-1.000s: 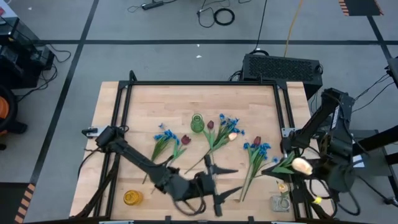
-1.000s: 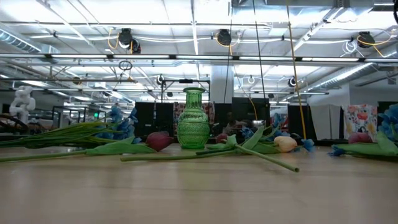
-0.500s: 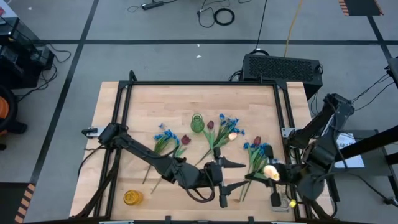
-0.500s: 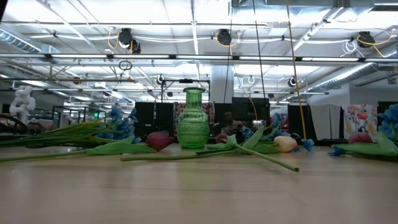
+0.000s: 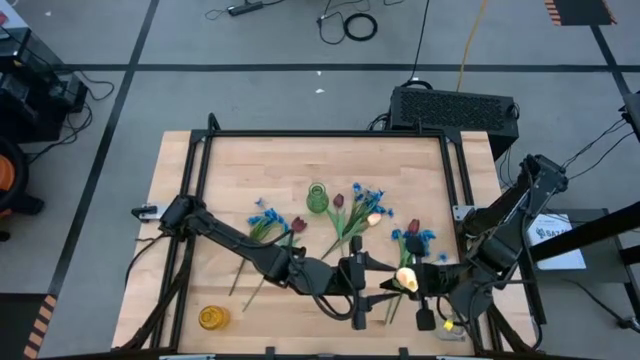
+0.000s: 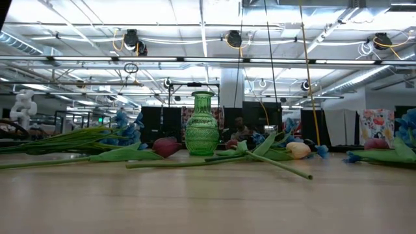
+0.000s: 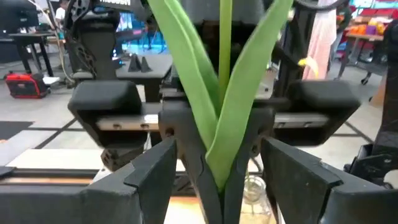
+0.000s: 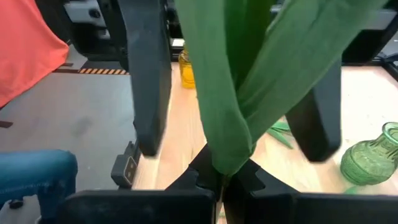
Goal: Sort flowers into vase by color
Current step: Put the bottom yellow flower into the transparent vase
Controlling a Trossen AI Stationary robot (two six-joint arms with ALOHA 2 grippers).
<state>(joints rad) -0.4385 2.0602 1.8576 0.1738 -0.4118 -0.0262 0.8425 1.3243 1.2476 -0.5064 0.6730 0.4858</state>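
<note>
A cream-yellow tulip (image 5: 405, 278) on a green stem with long leaves (image 7: 217, 93) stands between my two grippers near the table's near edge. My right gripper (image 5: 414, 292) is shut on it. My left gripper (image 5: 383, 283) is open. Its fingers (image 8: 146, 81) stand on either side of the leaves and do not touch them. More flowers lie on the table: blue blossoms (image 5: 265, 218), dark red tulips (image 5: 297, 225) and another cream tulip (image 5: 375, 218). A green glass vase (image 5: 317, 198) stands upright among them. My right gripper pinches the tulip's stem just below the base of its leaves (image 8: 225, 167) between its two shut fingers. It comes in about level from the table's right. The tulip is lifted clear and roughly upright, with leaves and blossom above the fingers.
A yellow vase (image 5: 212, 318) stands at the near left corner and a clear vase (image 5: 450, 325) at the near right. The low view shows the green vase (image 6: 202, 125) with stems and blossoms lying around it. A black frame (image 5: 320, 133) borders the table.
My right gripper has carried the cream tulip from over the table's right side toward the left, up to my left gripper. My left gripper has moved toward the table's right, and its open fingers now flank the tulip's leaves.
</note>
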